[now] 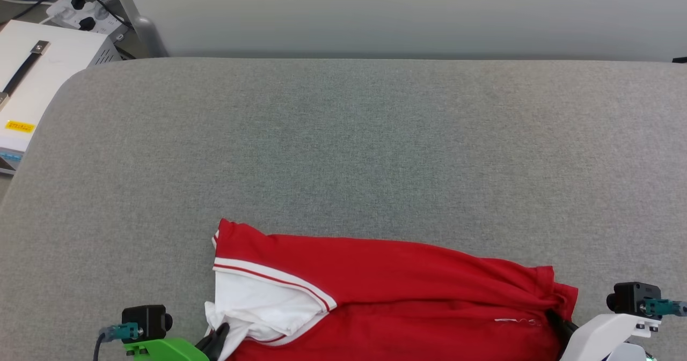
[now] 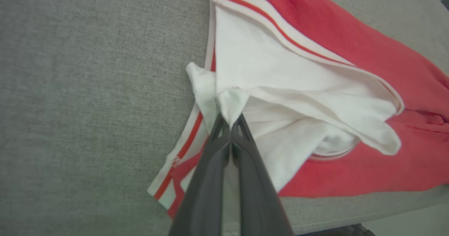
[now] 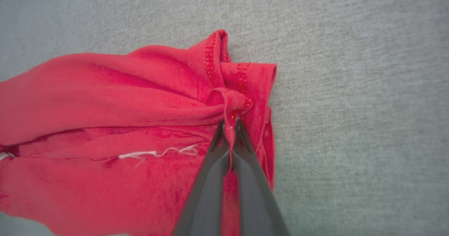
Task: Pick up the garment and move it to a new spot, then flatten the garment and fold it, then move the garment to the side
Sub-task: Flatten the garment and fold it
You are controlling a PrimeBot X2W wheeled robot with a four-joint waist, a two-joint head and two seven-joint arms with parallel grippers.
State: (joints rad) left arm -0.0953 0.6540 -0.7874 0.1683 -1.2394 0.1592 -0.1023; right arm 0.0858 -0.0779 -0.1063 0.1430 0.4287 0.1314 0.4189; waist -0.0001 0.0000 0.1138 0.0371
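The shirt (image 1: pixel 408 296) runs off the bottom edge of the head view, so its lower half cannot be seen. There the left tool (image 1: pixel 216 341) shows as dark finger stubs half under the white sleeve (image 1: pixel 257 302), and the right tool (image 1: pixel 561 326) is in sight but for its tips at the bunched red cloth. In each wrist view the fingertips are in sight, with a fold pinched between them. The white box (image 1: pixel 37 71) is cut by the left edge; its yellow label (image 1: pixel 20 126) is too small to read.
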